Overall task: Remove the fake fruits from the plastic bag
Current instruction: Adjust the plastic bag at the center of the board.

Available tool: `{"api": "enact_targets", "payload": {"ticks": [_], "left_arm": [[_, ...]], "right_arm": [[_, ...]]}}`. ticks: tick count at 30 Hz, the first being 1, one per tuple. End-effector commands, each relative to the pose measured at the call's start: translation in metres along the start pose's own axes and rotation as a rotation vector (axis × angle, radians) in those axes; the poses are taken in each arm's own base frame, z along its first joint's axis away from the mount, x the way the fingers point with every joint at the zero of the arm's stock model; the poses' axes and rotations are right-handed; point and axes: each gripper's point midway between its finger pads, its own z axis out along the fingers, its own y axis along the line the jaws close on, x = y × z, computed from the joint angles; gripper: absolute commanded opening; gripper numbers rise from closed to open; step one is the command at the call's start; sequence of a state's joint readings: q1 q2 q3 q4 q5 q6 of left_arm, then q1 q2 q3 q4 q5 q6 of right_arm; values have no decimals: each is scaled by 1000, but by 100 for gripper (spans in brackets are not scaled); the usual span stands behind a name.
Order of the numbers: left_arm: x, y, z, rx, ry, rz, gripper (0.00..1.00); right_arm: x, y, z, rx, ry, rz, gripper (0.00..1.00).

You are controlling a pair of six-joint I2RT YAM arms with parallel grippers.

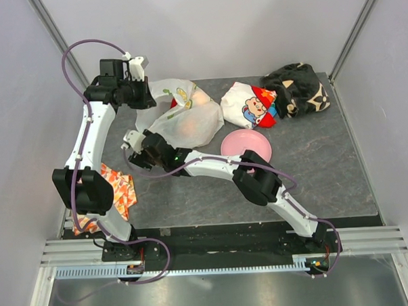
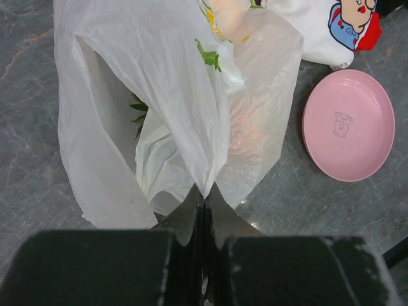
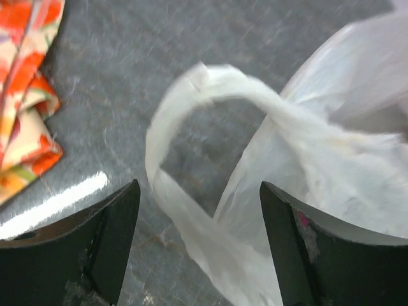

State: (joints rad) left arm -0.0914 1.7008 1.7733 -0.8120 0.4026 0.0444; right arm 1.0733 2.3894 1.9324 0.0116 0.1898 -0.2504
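The plastic bag [image 1: 182,117] lies crumpled at the back left of the table, thin and white with fruit prints. My left gripper [image 1: 149,98] is shut on a pinch of the bag's [image 2: 166,95] film, seen at its fingertips [image 2: 204,191]. Fake fruits show through the bag's open mouth, a green crown and a red piece, and dimly through the film: a pinkish-orange glow [image 2: 245,131] and a pale orange piece [image 2: 229,16]. My right gripper [image 1: 133,148] is open low at the bag's near left. One loop handle [image 3: 191,172] lies between its fingers [image 3: 118,223], untouched.
A pink plate [image 1: 245,144] sits just right of the bag. A white cartoon cloth [image 1: 249,105] and a black patterned cloth [image 1: 299,88] lie at the back right. An orange patterned cloth [image 1: 117,187] lies at the near left, under the left arm.
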Motion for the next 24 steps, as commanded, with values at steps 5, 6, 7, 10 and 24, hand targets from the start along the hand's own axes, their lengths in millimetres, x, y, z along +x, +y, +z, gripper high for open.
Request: {"api": "enact_targets", "payload": {"ticks": [5,6,7,10,24], "left_arm": [[-20,-17,-24,42,-73,-7,2],[-19,-17,-24,45,-70,-9,2],[-19,-18,-24,50,-70,-8,2],[-21,-19,-27,57,-78,-6,2],[-32,-20,-35,54,-109,-16,2]], "right_arm": [[-72,-20,-10,128,-153,-50,82],[-65,-17,-9,117,-136,-57,82],[-60,-13,-7,101,-126,-62,81],[-37,-3,0,74,-63,-54,77],[3,3,5,74,53,-89,6]]}}
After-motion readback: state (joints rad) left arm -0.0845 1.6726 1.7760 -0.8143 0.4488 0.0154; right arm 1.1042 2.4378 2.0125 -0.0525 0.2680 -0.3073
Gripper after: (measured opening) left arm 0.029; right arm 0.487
